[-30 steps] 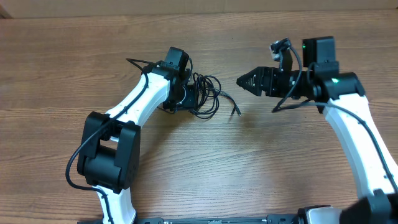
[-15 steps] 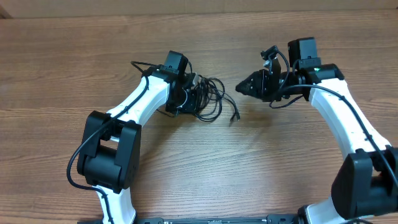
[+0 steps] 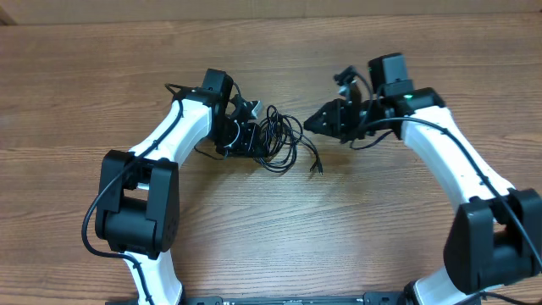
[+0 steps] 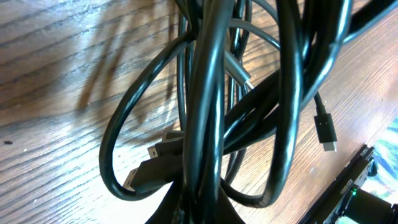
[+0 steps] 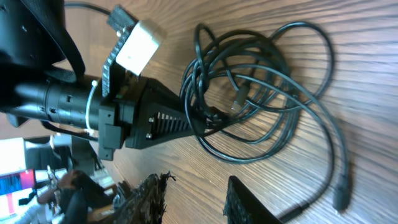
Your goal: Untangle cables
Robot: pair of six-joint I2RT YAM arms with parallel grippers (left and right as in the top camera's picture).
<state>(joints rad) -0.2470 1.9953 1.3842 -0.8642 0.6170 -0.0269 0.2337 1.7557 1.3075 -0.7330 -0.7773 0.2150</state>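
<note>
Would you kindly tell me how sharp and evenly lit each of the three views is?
Overhead: sharp and evenly lit, with soft shadows on the table. Left wrist: the cables fill the frame, slightly soft, with sheen on them. Right wrist: cables crisp, its own fingers dark and blurred at the bottom edge.

No lettering, brand, number or sign can be read in any view. The cables [image 3: 279,140] and the small plug [image 4: 324,130] on one cord end are plain black, with no legible marking. The white block [image 5: 138,46], seen from the right wrist camera, shows a bare face. At the lower left edge of that same view, blurred blue and red patches [image 5: 15,186] may carry print, but they are too soft to make out. The green light [image 4: 353,191] at the lower right of the left wrist view is only a glow, not a character.
</note>
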